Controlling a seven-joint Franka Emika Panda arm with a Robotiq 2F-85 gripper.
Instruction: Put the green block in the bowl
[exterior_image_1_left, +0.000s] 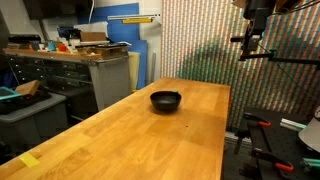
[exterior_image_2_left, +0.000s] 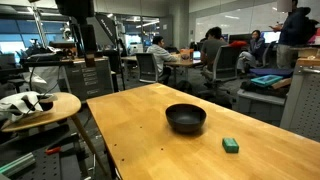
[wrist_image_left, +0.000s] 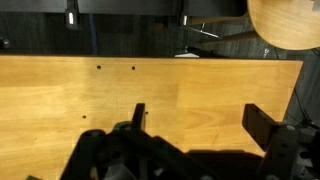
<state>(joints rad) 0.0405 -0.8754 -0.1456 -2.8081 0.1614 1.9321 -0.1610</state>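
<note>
The black bowl (exterior_image_1_left: 166, 99) sits near the middle of the wooden table (exterior_image_1_left: 130, 135); it also shows in an exterior view (exterior_image_2_left: 186, 117). The small green block (exterior_image_2_left: 231, 145) lies flat on the table a short way from the bowl, well in from the table's edges. Only a corner of it is visible in the wrist view. My gripper (wrist_image_left: 200, 125) is open and empty, held high above the table's far end, well away from bowl and block. The arm shows in both exterior views (exterior_image_1_left: 255, 25) (exterior_image_2_left: 82, 25). The wrist view shows only bare tabletop between the fingers.
A round wooden side table (exterior_image_2_left: 40, 105) with white objects stands beside the table, also in the wrist view (wrist_image_left: 290, 20). Yellow tape (exterior_image_1_left: 30, 160) marks a table corner. Cabinets (exterior_image_1_left: 60, 75) and seated people (exterior_image_2_left: 210, 55) are in the background.
</note>
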